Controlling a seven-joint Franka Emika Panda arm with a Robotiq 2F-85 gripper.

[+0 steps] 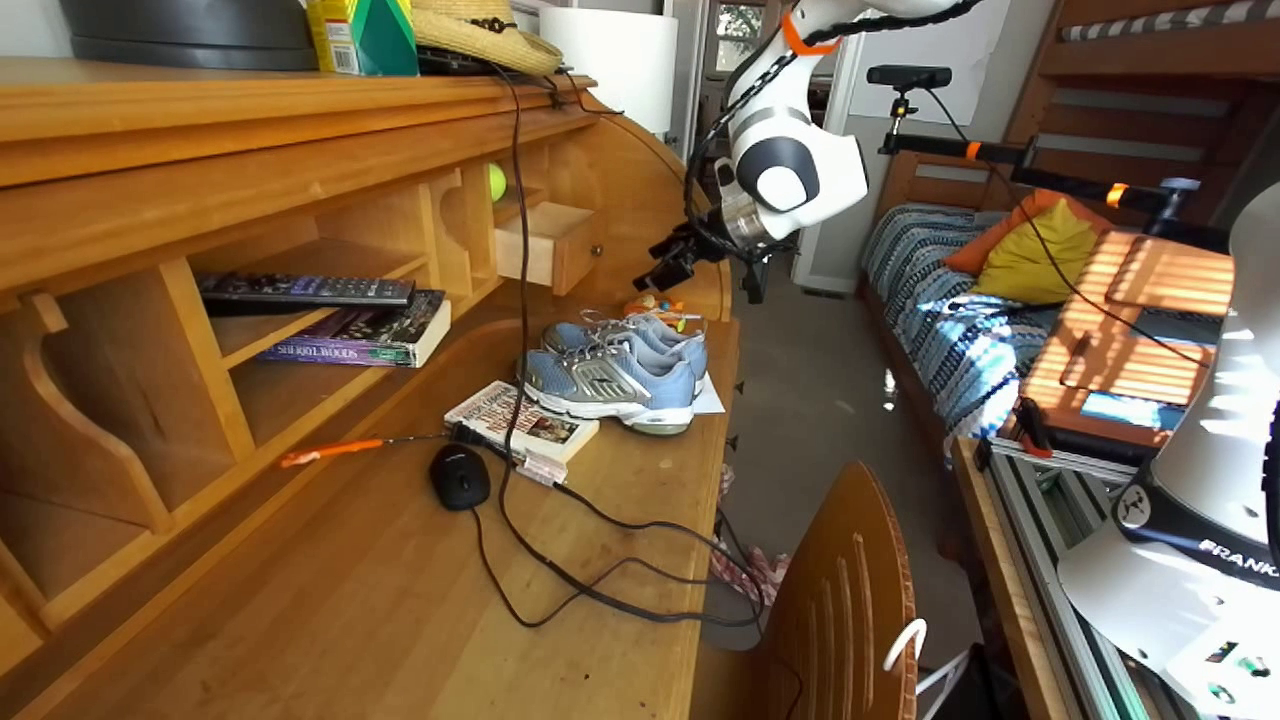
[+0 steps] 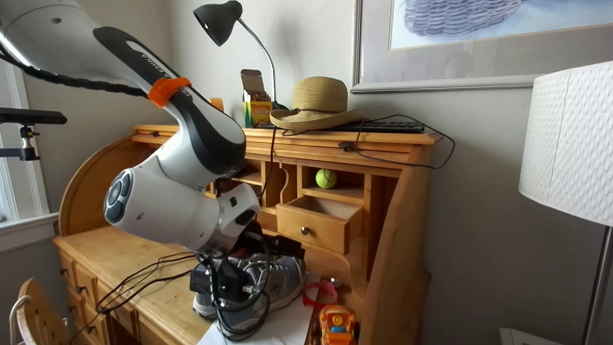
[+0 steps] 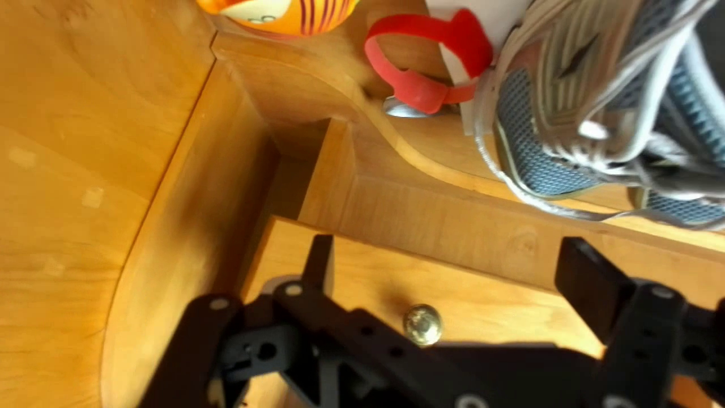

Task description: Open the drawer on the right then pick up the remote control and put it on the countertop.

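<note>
Drawer (image 2: 318, 227): pulled out, so step one looks done.
Claw (image 3: 447, 255): spread wide, holding nothing; in an exterior view it stands near the knob (image 1: 597, 250), apart from it.
Remote (image 1: 305, 290): in a cubby (image 1: 210, 360), above the book (image 1: 372, 335); not picked up yet.
Countertop (image 1: 300, 600): remote not on it yet. Remaining, my read: get over to the cubby, grip the remote, draw it out, set it down here.

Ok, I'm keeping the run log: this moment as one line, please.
drawer: open; gripper: open, empty, clear of knob; remote control: in a cubby, not yet on countertop
</note>
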